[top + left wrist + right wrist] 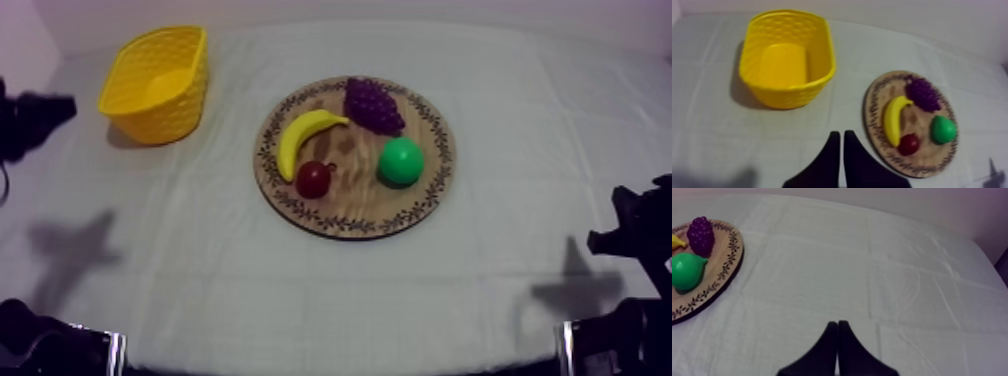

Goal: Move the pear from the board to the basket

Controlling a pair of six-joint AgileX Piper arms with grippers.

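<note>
Left gripper [842, 137]: its fingers are lying pressed together as a narrow wedge, pinching nothing. It is hovering over bare cloth to the left of the yellow basket [789, 95]. Right gripper [837, 324]: its fingers are likewise lying pressed together on nothing, and it is hanging over open cloth well apart from the board's rim.

Pear [401, 162]: it is sitting on the board, right of centre in the top frame. The bunch of grapes [373, 105] is lying just above it, and the small red fruit [314, 179] and banana [300, 138] are lying to its left. The basket is standing at the upper left of that frame, well apart from the board.

Judgement: the reach is the step in hand, and no grasp is under way. The left arm is looking the likelier choice, since the basket is standing on its side — though it would be crossing over the banana and red fruit to get there. The fingers need spreading before any descent. Coming straight down and straddling the pear's broad body is advisable, keeping clear of the grapes — a smooth, rounded fruit is likely to slip from an off-centre pinch.
</note>
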